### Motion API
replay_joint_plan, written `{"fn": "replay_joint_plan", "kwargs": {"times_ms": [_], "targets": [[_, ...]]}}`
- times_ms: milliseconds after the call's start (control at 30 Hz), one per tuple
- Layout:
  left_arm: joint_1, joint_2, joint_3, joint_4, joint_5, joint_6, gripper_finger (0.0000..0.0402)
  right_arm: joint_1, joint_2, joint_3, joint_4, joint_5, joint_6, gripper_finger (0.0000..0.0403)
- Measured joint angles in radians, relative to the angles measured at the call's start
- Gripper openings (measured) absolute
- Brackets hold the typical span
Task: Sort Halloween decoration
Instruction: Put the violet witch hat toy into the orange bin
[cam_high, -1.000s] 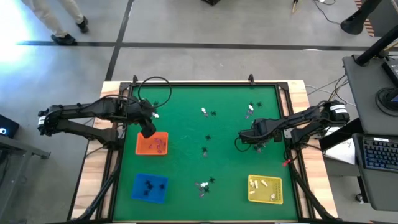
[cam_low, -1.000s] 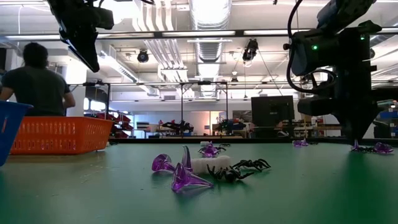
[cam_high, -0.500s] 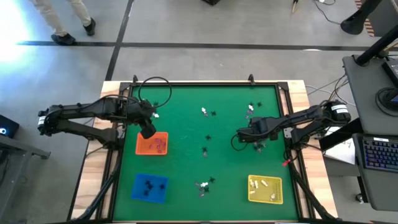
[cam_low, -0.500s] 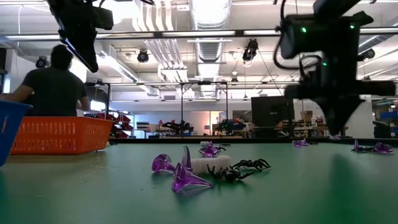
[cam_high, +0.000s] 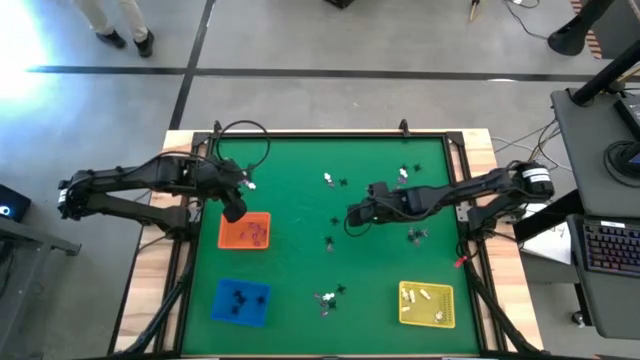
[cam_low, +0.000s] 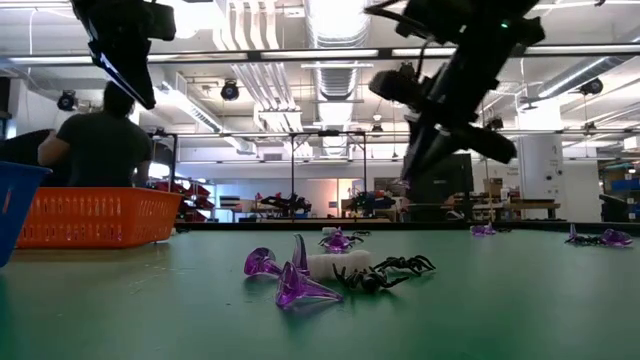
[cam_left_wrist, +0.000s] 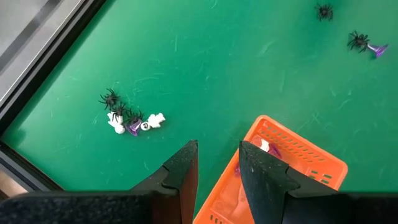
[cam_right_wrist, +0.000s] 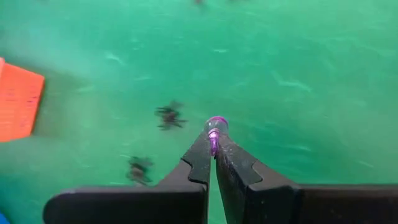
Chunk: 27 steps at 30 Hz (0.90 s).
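The Halloween decoration lies scattered on the green mat: black spiders, a white, black and purple cluster near the left rail, and a clump close to the low camera. My right gripper hangs over the middle of the mat, shut on a tiny purple trinket. My left gripper hangs open above the far edge of the orange tray, nothing between its fingers. My right gripper pinches the purple trinket's thin end between its two fingertips. The rounded end sticks out past the tips. The fingers slant down toward the table's left. The trinket is lifted clear of the mat.
The orange tray holds a few purple pieces, a blue tray at the near left holds black ones, and a yellow tray at the near right holds white ones. More trinkets lie at the far middle and far right. A person is beyond the table.
My right gripper has risen from the mat's right side and travelled toward the table's left, to the middle. Its fingers have tipped from steeply down to a shallower slant. They have stayed shut.
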Motion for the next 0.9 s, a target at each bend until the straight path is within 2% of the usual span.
{"fn": "replay_joint_plan", "kwargs": {"times_ms": [267,533,900], "targets": [[0.000,-0.005,0.000,0.000,0.000,0.013,0.0098,0.000,0.156,0.209,0.002,-0.015,-0.131,0.0009],[0.000,-0.052,0.000,-0.001,0.000,0.048,0.0098,0.000,0.323,0.451,0.006,-0.080,-0.287,0.0009],[0.000,-0.087,0.000,0.000,-0.001,0.049,0.0098,0.000,0.488,0.670,0.005,-0.117,-0.372,0.0009]]}}
